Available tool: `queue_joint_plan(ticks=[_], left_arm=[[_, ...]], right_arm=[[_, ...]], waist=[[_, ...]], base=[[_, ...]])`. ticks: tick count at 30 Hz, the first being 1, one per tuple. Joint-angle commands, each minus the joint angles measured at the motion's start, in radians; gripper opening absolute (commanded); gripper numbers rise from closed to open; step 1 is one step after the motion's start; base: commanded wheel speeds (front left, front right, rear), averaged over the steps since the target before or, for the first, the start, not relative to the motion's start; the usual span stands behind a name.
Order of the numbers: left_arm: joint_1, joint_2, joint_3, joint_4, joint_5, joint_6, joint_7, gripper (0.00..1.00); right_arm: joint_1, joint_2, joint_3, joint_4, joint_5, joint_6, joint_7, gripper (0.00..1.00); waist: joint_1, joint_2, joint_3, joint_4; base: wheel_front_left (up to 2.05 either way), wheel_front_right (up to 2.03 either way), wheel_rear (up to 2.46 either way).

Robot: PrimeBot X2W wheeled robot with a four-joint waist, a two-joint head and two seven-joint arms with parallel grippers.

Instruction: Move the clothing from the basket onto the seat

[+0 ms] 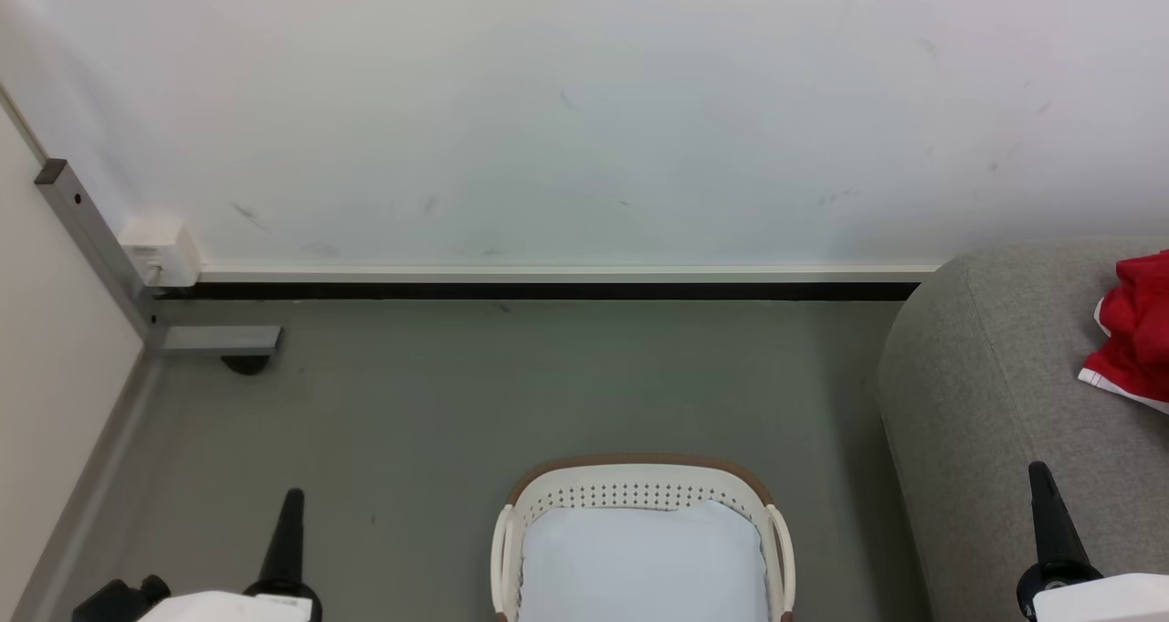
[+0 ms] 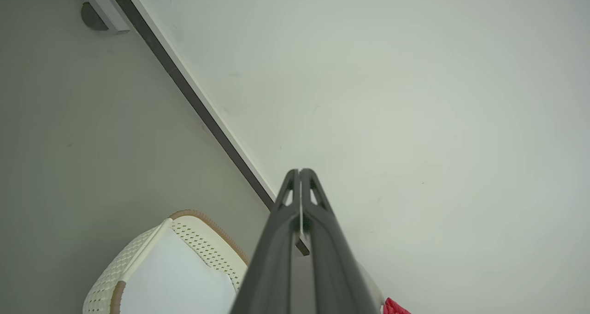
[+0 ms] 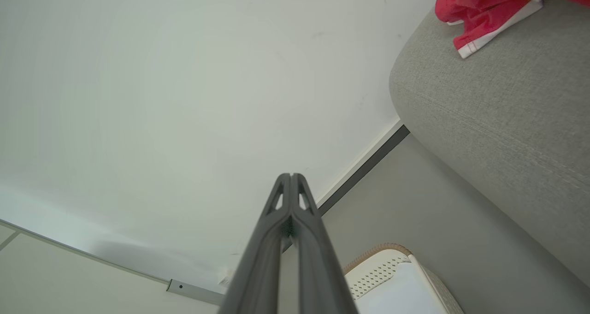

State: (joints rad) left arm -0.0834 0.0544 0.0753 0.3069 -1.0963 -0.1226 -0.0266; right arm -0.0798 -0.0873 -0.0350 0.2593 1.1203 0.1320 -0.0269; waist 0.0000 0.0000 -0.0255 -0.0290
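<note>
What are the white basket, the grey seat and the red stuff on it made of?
The basket looks like smooth cream plastic: its wall is punched with neat rows of holes. The seat seems covered in matte grey woven fabric, with a stitched seam. The clothing looks like thin, soft red cloth, white-trimmed: it lies crumpled in folds.

1. We see soft, even, bright light throughout; the wall [image 1: 584, 101] looks pale with a faint green cast.
2. Shadows are weak: one dim grey smear on the wall, down-left of the right gripper [image 3: 291, 176].
3. That gripper and the left gripper [image 2: 299, 171] go soft near the lens; their tips are sharp.
4. Right of the right gripper, the sofa [image 3: 498, 120] shows a crisp weave.
</note>
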Motion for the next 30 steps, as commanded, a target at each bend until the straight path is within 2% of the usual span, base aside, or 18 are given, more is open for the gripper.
queue_joint_plan(ticks=[1,30], left_arm=[[-0.022,0.005,0.005,-0.016,-0.035,-0.003,0.007,0.0],[-0.026,0.001,0.025,-0.042,-0.284,-0.008,0.077,0.0]], right_arm=[[-0.023,0.001,-0.007,-0.012,0.027,-0.001,0.008,0.0],[-0.029,0.019,-0.047,-0.016,0.264,-0.002,0.078,0.0]], waist=[[0.0,0.0,0.001,0.001],[0.0,0.0,0.013,0.013]], base=[[0.0,0.0,0.0],[0.0,0.0,0.0]])
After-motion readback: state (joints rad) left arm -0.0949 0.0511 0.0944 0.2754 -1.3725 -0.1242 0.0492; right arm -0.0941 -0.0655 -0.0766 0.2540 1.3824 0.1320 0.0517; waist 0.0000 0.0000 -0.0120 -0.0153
